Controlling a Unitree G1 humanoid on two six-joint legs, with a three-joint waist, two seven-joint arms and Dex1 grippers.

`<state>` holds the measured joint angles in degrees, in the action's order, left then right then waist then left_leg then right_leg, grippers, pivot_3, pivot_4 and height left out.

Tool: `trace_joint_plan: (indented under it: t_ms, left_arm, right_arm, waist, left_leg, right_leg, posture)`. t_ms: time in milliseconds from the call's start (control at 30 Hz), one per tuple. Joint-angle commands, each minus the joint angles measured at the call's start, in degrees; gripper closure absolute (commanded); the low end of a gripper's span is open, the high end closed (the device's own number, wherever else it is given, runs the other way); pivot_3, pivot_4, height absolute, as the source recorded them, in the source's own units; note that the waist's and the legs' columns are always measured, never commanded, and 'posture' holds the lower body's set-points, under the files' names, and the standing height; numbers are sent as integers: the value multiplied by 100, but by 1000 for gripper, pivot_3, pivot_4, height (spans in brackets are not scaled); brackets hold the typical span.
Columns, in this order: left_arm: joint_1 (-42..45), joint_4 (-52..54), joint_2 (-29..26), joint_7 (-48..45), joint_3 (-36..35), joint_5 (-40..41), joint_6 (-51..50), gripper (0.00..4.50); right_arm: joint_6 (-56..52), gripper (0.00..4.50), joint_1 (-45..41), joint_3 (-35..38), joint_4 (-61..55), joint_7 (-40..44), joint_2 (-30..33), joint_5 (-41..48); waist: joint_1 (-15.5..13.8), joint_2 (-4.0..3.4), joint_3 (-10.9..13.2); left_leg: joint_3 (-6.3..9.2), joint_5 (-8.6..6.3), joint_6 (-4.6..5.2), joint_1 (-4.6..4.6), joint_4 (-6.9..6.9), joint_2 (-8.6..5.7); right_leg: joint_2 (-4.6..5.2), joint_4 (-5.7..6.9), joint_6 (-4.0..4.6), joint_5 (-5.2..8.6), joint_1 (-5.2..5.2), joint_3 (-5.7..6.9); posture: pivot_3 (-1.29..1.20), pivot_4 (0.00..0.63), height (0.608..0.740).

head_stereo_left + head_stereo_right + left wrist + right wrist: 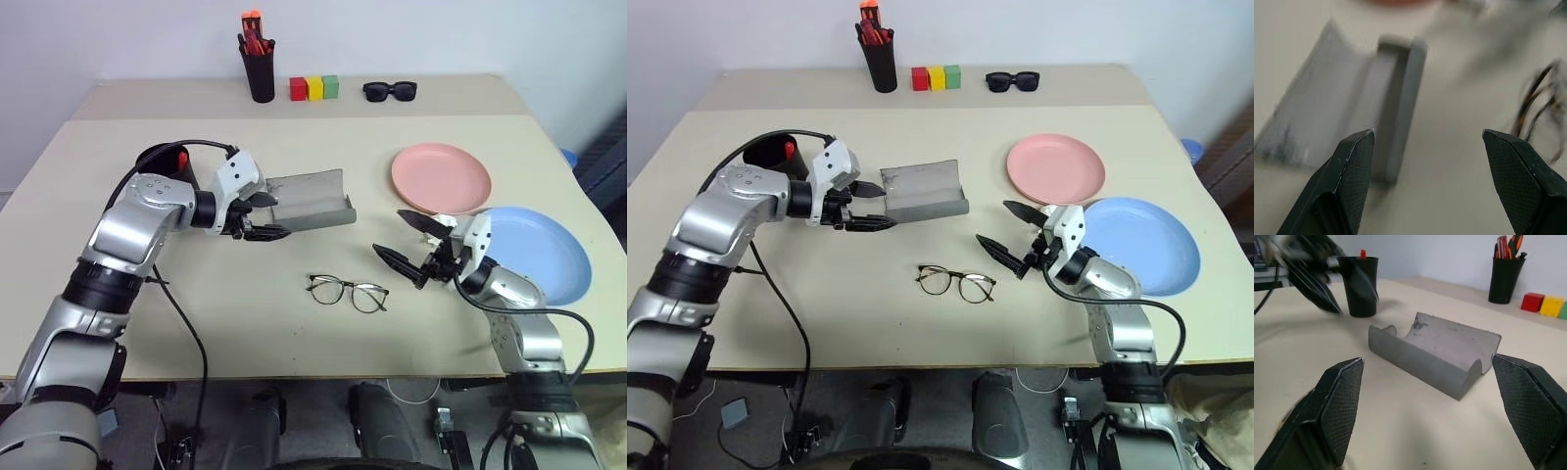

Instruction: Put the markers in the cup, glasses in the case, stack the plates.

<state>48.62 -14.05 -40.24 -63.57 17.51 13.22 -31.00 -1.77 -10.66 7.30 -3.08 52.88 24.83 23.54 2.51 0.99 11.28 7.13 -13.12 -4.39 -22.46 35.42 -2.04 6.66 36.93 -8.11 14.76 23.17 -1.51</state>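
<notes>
Thin dark wire forms the glasses [347, 293], which lie folded on the beige table [245, 323] nearest the robot, between the two arms and touched by neither. The right gripper [409, 251] hovers just right of them with fingers spread wide and nothing held. Beyond it the blue plate [544, 250] and the pink plate [441, 177] lie side by side, edges close, not yet stacked. The grey case [312, 200] rests open past the glasses. The left gripper [263, 215] is at its left end, jaws apart and empty. Behind the left arm stands the black cup [1360, 285] with a red marker [1362, 254] protruding. At the far edge are a pen holder [260, 67], coloured blocks [314, 88] and sunglasses [390, 91].

Risk: the light case is likely to slide or tip if the left gripper nudges it. The slender frame may slip or bend under an off-centre pinch, and a folded temple may catch the case wall.
</notes>
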Motion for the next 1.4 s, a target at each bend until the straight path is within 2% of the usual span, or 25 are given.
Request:
trace_joint_plan:
  t_ms: [33, 200, 433, 700, 933, 1033, 1200, 1233, 1400]
  left_arm:
    - [674, -1048, 184, -361, 217, -512, 718, 904]
    - [1428, -2694, 726, -665, 566, -1229, 1956, 904]
    - [1986, -4148, 1353, -839, 622, -1812, 2856, 904]
    - [2266, -4926, 1742, -767, 542, -2221, 3242, 904]
    - [2303, -5167, 1944, -670, 440, -2357, 3288, 904]
    - [2274, -5176, 2020, -659, 378, -2346, 3242, 1770]
    - [2282, -5171, 2053, -628, 294, -2392, 3242, 4310]
    - [2278, -5166, 2053, -621, 279, -2411, 3261, 4473]
    - [2189, -4997, 1963, -862, 241, -2392, 3472, 4473]
  right_arm:
    - [-218, 226, 276, 277, -721, -289, 170, 201]
    - [-491, 226, 884, 604, -1346, -598, 336, 312]
    - [-529, 226, 1520, 777, -1736, -498, 839, 204]
    - [-473, 226, 2210, 1316, -1814, 54, 1706, 229]
    - [-369, 226, 2479, 1603, -1778, 253, 1865, 213]
    - [-304, 226, 2499, 1680, -1685, 293, 1850, 217]
    - [-179, 226, 2443, 1651, -1528, 320, 1818, 173]
    - [-160, 226, 2418, 1621, -1509, 311, 1806, 165]
    - [-140, 226, 2360, 1528, -1523, 260, 1755, 143]
  waist:
    - [-37, 1, 0]
    - [-152, 3, 1]
    - [-142, 10, 5]
    - [-152, 13, 7]
    - [-158, 14, 6]
    - [-165, 14, 7]
    - [-149, 14, 7]
    - [-153, 14, 7]
    - [-156, 14, 7]
  left_leg:
    - [0, 0, 0, -3, 0, 0]
    - [-1, -5, 9, -13, 4, -2]
    - [-3, -8, 15, -21, 12, -2]
    - [-4, -22, 38, -41, 48, -3]
    - [-3, -25, 42, -51, 66, -4]
    - [-3, -25, 42, -52, 68, -4]
    - [-3, -25, 43, -52, 69, -4]
    - [-3, -25, 43, -52, 69, -4]
    - [-3, -25, 43, -54, 70, -4]
  right_leg:
    - [0, -3, 0, 0, 0, 0]
    - [1, -17, -4, 2, -1, 2]
    - [2, -22, -6, 2, -1, 4]
    - [3, -24, -15, 6, -2, 5]
    - [3, -24, -19, 7, -2, 5]
    - [3, -24, -19, 7, -2, 5]
    - [3, -23, -20, 6, -2, 5]
    - [3, -22, -20, 7, -1, 6]
    - [3, -22, -20, 6, 0, 5]
  posture:
    - [0, 150, 740]
    - [0, 150, 740]
    - [0, 150, 740]
    - [0, 150, 740]
    - [0, 150, 740]
    - [0, 150, 740]
    - [0, 150, 740]
    - [0, 150, 740]
    - [0, 150, 740]
